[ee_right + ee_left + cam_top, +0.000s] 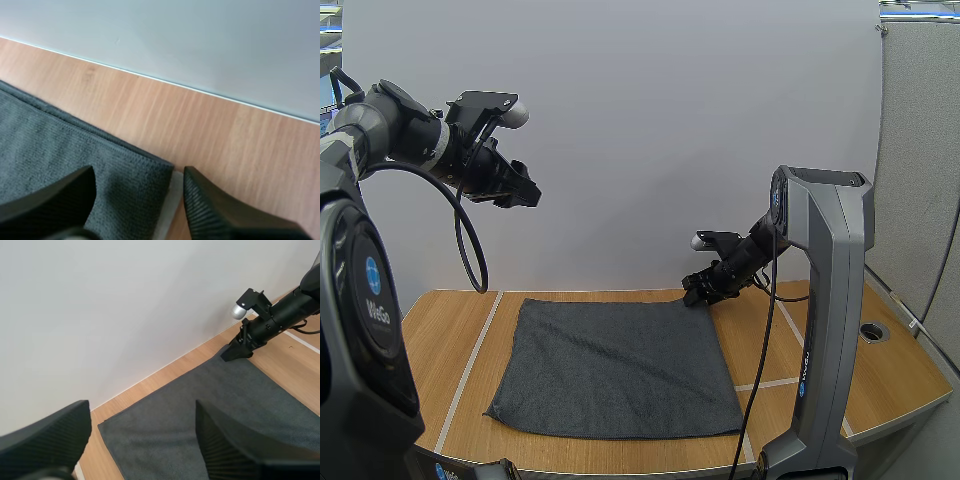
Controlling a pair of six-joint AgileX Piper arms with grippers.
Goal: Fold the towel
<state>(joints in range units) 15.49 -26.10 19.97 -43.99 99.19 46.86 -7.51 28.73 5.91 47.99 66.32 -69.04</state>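
A dark grey towel [615, 365] lies flat on the wooden table [840, 360], spread out as one rectangle. My right gripper [697, 294] hovers low at the towel's far right corner [150, 170], fingers apart, the corner just under the gap between them. My left gripper [525, 190] hangs high in the air above the table's far left, open with nothing between its fingers. In the left wrist view the towel [215, 415] lies below and the right gripper [235, 352] sits at its far corner.
A white wall [640, 120] stands right behind the table's far edge. My grey right arm rises at the right. Pale tape lines [470, 365] cross the tabletop. A round hole [872, 331] sits at the right side.
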